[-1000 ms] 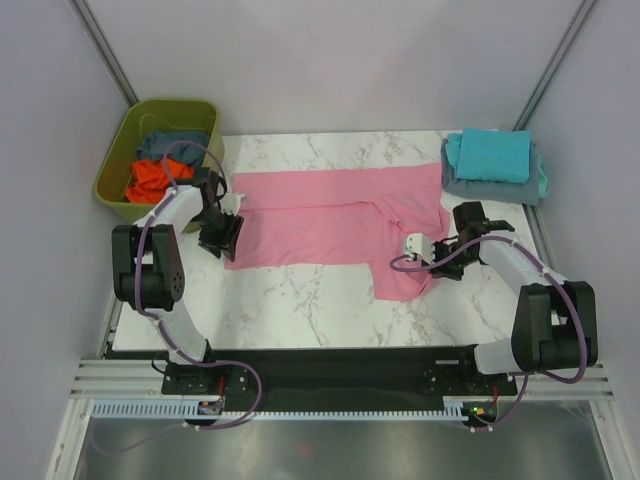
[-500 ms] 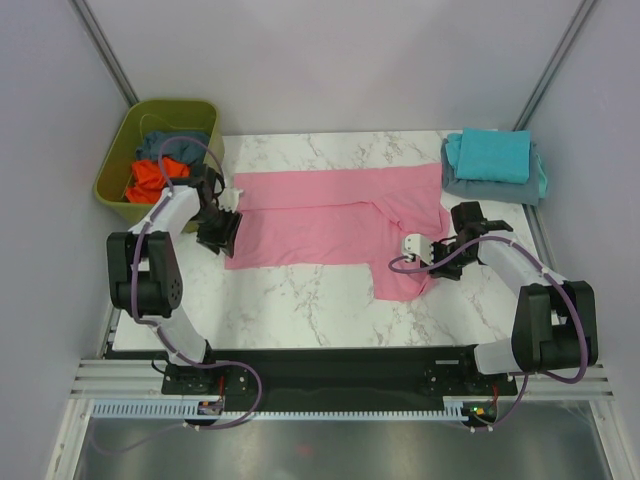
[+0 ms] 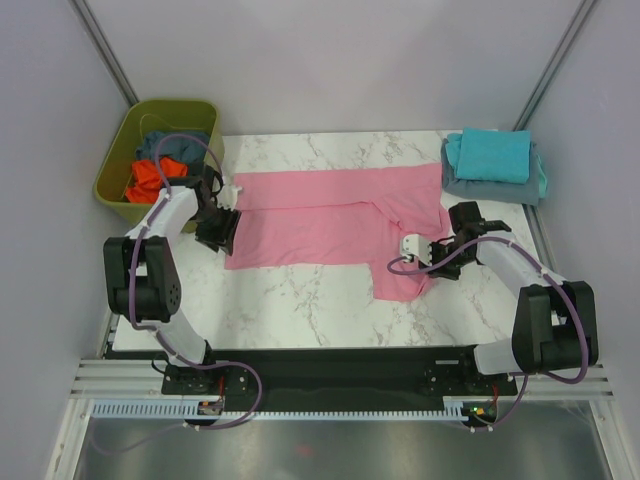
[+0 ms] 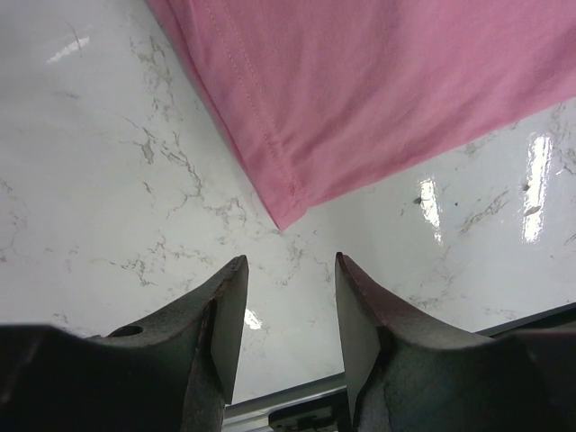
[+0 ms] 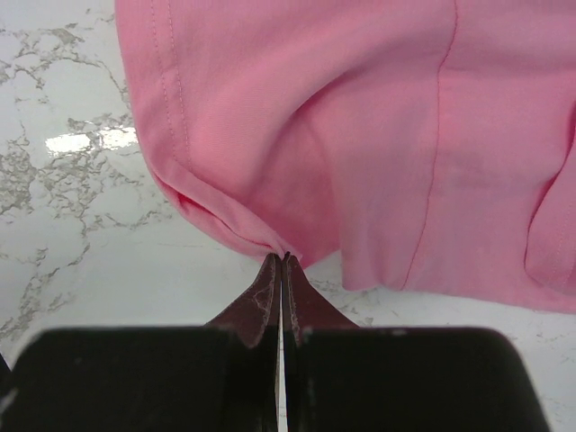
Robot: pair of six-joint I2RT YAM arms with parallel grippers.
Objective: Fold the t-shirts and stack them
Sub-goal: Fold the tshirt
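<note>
The light pink t-shirt [image 3: 320,218] lies spread on the marble table, partly folded. My right gripper [image 5: 283,258] is shut on its near right edge, with a fold of pink cloth [image 5: 225,220] pinched at the tips; in the top view that gripper [image 3: 436,262] sits at the shirt's lower right part. My left gripper [image 4: 286,270] is open and empty, just off the shirt's pointed left corner [image 4: 286,216]; in the top view that gripper [image 3: 220,232] is at the shirt's left edge. A folded turquoise shirt [image 3: 490,154] lies on a slate blue one [image 3: 480,188] at the far right.
An olive-green tub [image 3: 118,192] off the table's far left corner holds an orange shirt [image 3: 148,178] and a slate blue one [image 3: 170,142]. Grey walls close in both sides. The table's near edge and a black rail [image 4: 540,317] show below my left gripper.
My left gripper has risen slightly at the shirt's left edge. The right gripper has stayed in place, still holding the cloth.
</note>
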